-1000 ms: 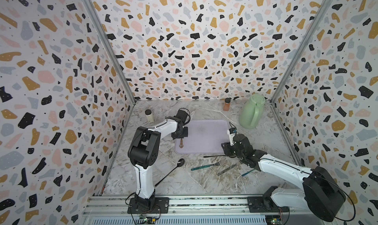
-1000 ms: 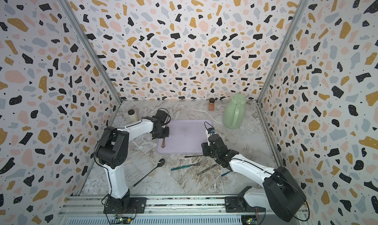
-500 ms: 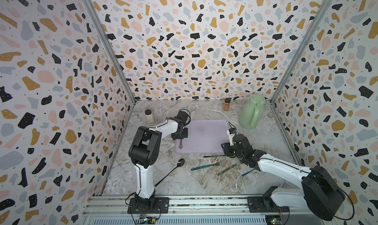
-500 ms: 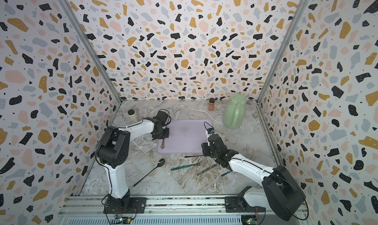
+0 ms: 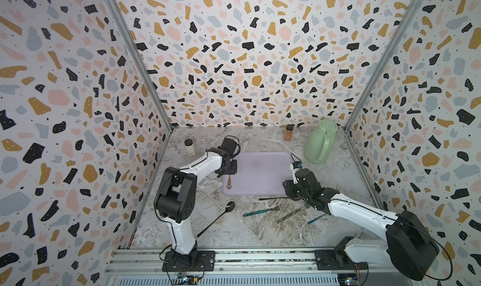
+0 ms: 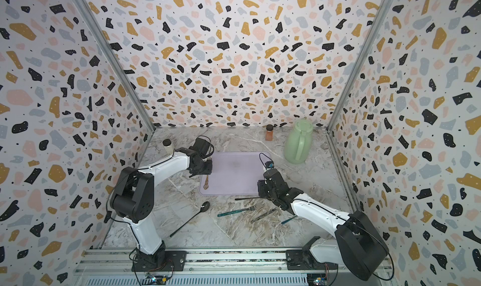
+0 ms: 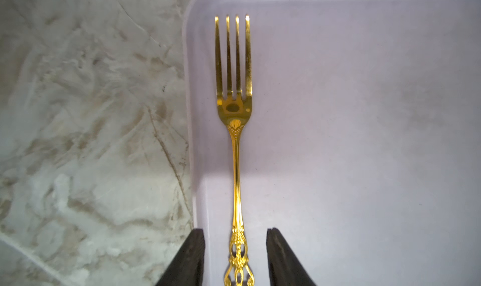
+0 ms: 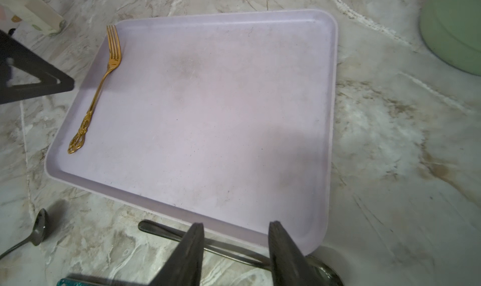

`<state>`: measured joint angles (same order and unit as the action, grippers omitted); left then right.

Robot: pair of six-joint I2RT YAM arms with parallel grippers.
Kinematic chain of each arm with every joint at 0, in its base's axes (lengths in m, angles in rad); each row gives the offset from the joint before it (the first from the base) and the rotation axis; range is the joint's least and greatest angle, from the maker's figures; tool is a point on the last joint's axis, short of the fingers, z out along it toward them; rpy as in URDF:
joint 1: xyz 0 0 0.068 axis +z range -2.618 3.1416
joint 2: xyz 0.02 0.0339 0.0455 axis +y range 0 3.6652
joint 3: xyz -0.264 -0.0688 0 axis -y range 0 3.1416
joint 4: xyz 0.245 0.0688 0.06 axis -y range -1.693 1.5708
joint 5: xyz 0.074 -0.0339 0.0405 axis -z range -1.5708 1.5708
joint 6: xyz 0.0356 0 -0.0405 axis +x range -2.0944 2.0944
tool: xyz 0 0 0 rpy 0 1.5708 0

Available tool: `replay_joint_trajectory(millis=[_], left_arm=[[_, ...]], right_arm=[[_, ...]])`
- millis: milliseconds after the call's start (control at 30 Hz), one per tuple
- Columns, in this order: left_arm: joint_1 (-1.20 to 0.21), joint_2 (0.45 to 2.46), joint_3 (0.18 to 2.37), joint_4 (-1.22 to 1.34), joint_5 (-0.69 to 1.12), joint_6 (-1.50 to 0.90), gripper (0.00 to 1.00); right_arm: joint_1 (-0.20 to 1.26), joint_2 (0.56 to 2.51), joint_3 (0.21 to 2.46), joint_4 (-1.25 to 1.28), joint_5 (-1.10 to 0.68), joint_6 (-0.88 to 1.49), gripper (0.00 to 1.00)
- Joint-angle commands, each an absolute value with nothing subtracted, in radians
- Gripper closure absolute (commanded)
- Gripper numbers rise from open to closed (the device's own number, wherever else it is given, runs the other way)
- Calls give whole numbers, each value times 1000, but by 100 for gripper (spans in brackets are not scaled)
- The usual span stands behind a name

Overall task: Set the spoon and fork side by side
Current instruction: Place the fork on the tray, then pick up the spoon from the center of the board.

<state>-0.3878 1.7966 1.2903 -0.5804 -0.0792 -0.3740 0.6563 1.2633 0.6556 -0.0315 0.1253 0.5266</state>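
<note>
**On the tray [image 5: 260, 172], your left end effector [image 7: 235, 229] has just released the gold fork [image 7: 235, 141].**

The lavender tray sits mid-table. Your left end effector was shut on the fork a second ago and now stands open, one jaw on either side of the ornate handle. The fork lies flat along the tray's left edge, tines toward the far left corner, so that half of the job looks done to me. Your right end effector [image 8: 236, 223] hangs open, holding nothing, over a dark spoon [image 8: 166, 231]. That spoon lies on the table just off the tray's near edge, by the near right corner. You can read no brand, label or writing anywhere.
</note>
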Motion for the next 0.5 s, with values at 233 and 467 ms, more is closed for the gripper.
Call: replay_joint_trajectory(millis=[233, 467], left_arm=[[-622, 1514, 1088, -607, -96, -403, 53], [-844, 1382, 957, -558, -110, -453, 51]], right_arm=[[698, 1263, 786, -406, 151, 735, 49], [725, 1214, 752, -625, 167, 832, 45]])
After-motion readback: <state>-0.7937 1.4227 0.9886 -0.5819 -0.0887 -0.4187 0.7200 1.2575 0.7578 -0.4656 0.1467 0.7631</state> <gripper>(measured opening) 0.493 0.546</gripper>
